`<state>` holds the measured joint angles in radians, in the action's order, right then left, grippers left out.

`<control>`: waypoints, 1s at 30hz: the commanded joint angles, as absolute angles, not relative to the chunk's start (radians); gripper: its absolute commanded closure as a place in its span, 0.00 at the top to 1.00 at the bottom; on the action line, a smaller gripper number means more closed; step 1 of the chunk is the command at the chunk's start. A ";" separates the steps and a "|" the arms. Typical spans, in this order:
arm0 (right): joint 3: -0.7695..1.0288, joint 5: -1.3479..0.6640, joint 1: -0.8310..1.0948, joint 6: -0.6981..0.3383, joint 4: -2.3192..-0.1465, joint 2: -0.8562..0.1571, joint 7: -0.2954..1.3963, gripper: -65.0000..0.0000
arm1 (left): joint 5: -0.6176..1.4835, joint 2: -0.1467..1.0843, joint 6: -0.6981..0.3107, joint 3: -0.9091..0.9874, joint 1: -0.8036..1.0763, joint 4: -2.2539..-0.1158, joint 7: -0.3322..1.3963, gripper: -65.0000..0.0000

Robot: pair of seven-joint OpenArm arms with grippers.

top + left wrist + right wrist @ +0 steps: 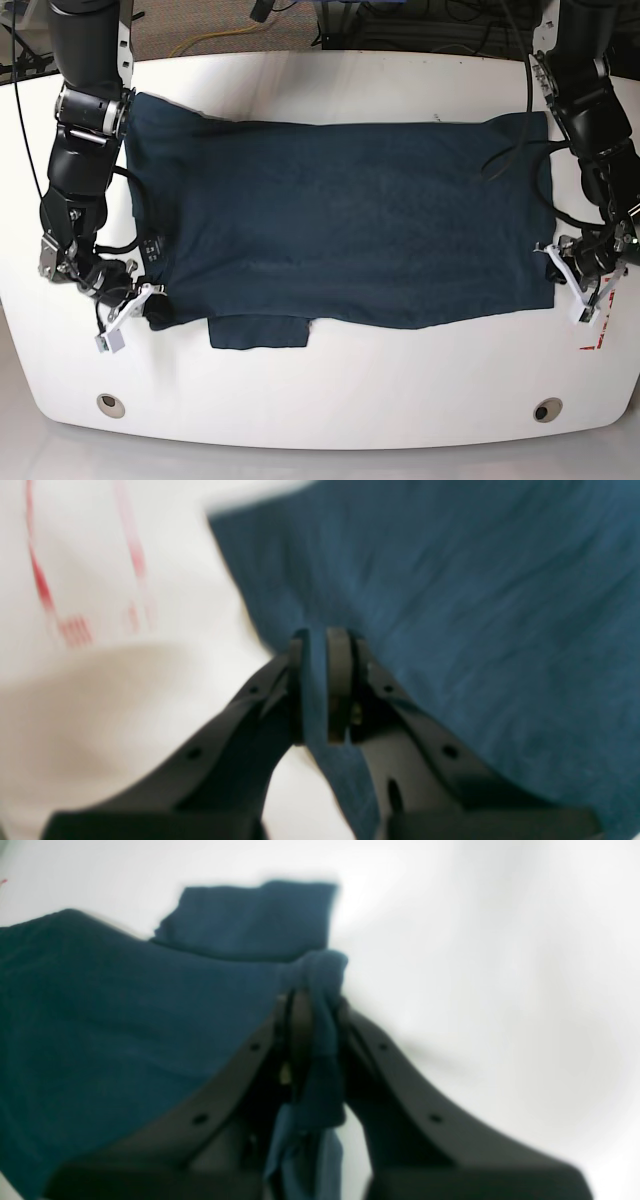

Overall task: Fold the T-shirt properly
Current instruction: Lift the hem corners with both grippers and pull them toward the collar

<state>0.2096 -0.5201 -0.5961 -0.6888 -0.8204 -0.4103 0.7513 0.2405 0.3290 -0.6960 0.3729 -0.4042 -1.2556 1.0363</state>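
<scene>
Your dark navy-teal short-sleeved cotton T-shirt (340, 235) lies spread flat across the middle of the white rounded desk (320, 400), its long axis running side to side between the two arms, with one sleeve poking out from under the near edge. The cloth looks soft and matte, with faint wrinkles, and will sag wherever you lift it.

Only one near corner is already taken. Your right claw (312, 1005) is closed on a bunched roll of fabric at the neck-end near corner, and your left claw (320, 645) is shut but empty, above the cloth by the hem-end near corner. From each near corner the body of the shirt stretches away toward the far side of the desk, so the likely fold carries the near edge over it. Lift both ends evenly, or the edge will skew. Red markings (75, 630) show on the desk beside the left claw.
</scene>
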 commanded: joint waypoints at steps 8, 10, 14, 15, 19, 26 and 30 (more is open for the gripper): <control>0.214 -0.538 -0.832 -0.698 -0.952 -0.493 0.888 0.00 | 0.263 0.294 -0.698 0.367 -0.539 -1.541 1.073 0.07; 0.214 -0.538 -0.846 -0.698 -0.954 -0.498 0.895 0.00 | 0.263 0.306 -0.698 0.358 -0.553 -1.523 1.127 0.07; 0.214 -0.538 -0.839 -0.698 -0.952 -0.496 0.895 0.00 | 0.271 0.312 -0.698 0.355 -0.556 -1.438 1.164 0.27; 0.214 -0.538 -0.823 -0.698 -0.951 -0.495 0.895 0.00 | 0.271 0.309 -0.698 0.360 -0.552 -1.420 1.164 0.38; 0.214 -0.538 -0.780 -0.698 -0.955 -0.493 0.892 0.00 | 0.280 0.266 -0.698 0.429 -0.498 -1.353 1.152 0.82; 0.220 -0.538 -0.730 -0.698 -0.955 -0.478 0.891 0.00 | 0.288 0.176 -0.698 0.489 -0.464 -1.198 1.047 0.84; 0.220 -0.538 -0.713 -0.698 -0.955 -0.476 0.891 0.00 | 0.294 0.151 -0.698 0.518 -0.466 -1.096 0.975 0.84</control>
<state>0.2157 -0.5220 -0.6849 -0.6926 -0.9352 -0.4618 0.9176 0.2752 0.1413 -0.6971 0.5079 -0.4381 -1.1137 1.0206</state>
